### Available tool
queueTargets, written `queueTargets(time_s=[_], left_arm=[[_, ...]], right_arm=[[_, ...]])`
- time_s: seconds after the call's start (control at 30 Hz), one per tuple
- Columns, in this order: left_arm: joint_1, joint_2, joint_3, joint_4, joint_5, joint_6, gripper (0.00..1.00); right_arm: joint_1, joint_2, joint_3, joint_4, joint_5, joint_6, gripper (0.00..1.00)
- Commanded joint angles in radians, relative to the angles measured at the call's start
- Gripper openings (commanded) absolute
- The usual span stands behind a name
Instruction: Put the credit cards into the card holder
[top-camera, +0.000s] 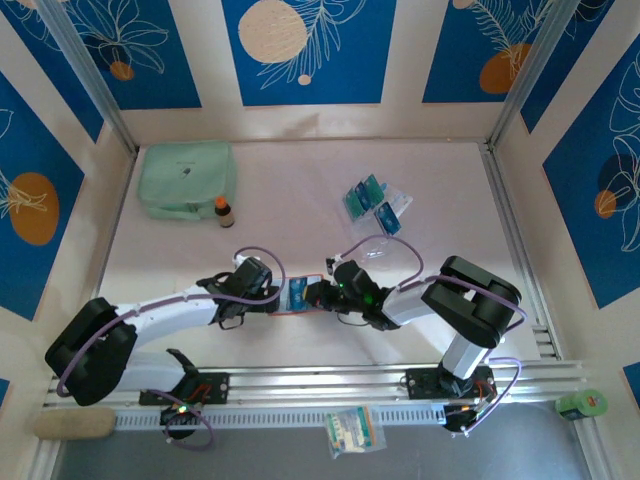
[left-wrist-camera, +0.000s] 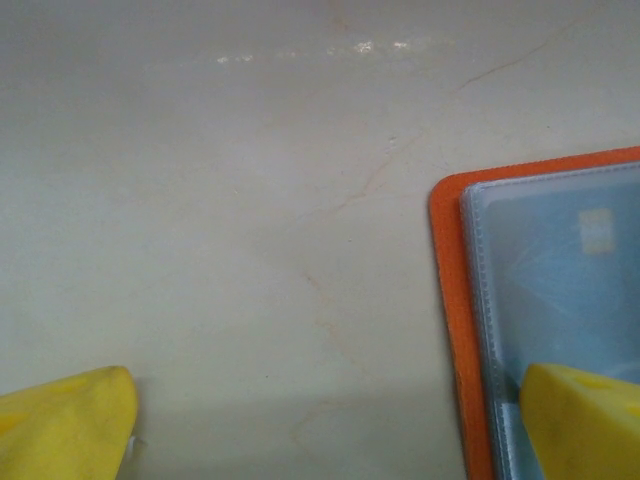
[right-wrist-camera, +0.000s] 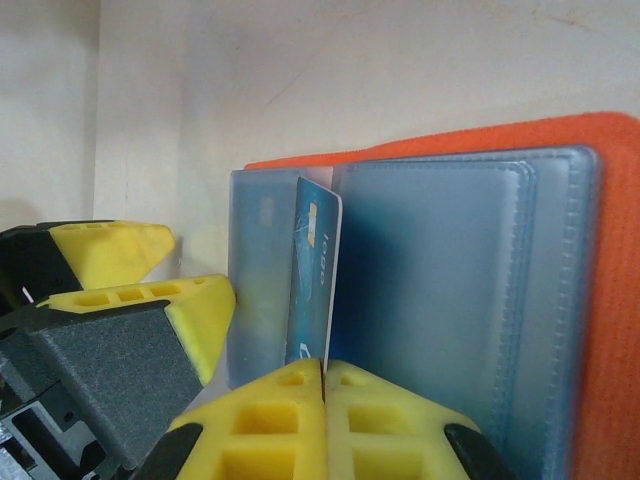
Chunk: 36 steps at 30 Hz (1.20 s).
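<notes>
Right end effector (right-wrist-camera: 322, 372) tight on 1 credit card (right-wrist-camera: 315, 270) — edge-up against the open card holder (right-wrist-camera: 610, 300)

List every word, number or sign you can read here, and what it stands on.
No text reads clearly.
On the blue credit card in the right gripper: pale print, blurred.
On the mint pouch: a small dark mark, too small.
On the packet at the near edge: print too small.

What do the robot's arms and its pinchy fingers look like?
Both the left arm and right arm have white tubes with chunky black joints, and thin purple cables looping along them. The left gripper and right gripper have blocky yellow fingers with little square holes on black holders.
</notes>
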Motion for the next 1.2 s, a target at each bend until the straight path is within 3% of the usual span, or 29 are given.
queueTargets(time_s=[0.0, 0.37, 0.9, 1.07, 1.17], left_arm=[[-0.009, -0.008, -0.017, -0.024, -0.013, -0.015, 0.98], [-0.008, -0.008, -0.022, -0.019, -0.012, -0.016, 0.98], [-0.008, -0.002, -0.024, -0.003, -0.007, -0.019, 0.98], [-0.008, -0.008, -0.025, -0.001, -0.006, -0.023, 0.98], [-0.009, -0.014, -0.028, 0.002, -0.009, -0.023, 0.98]], right_arm=[[0.012, 0.000, -0.025, -0.043, 0.004, 0.009, 0.00], [0.015, 0.006, -0.006, -0.084, -0.006, 0.015, 0.00], [0.013, 0.103, 0.113, -0.198, -0.114, 0.003, 0.01], [-0.008, 0.046, 0.192, -0.387, -0.153, -0.099, 0.28], [-0.030, -0.020, 0.226, -0.517, -0.138, -0.166, 0.35]])
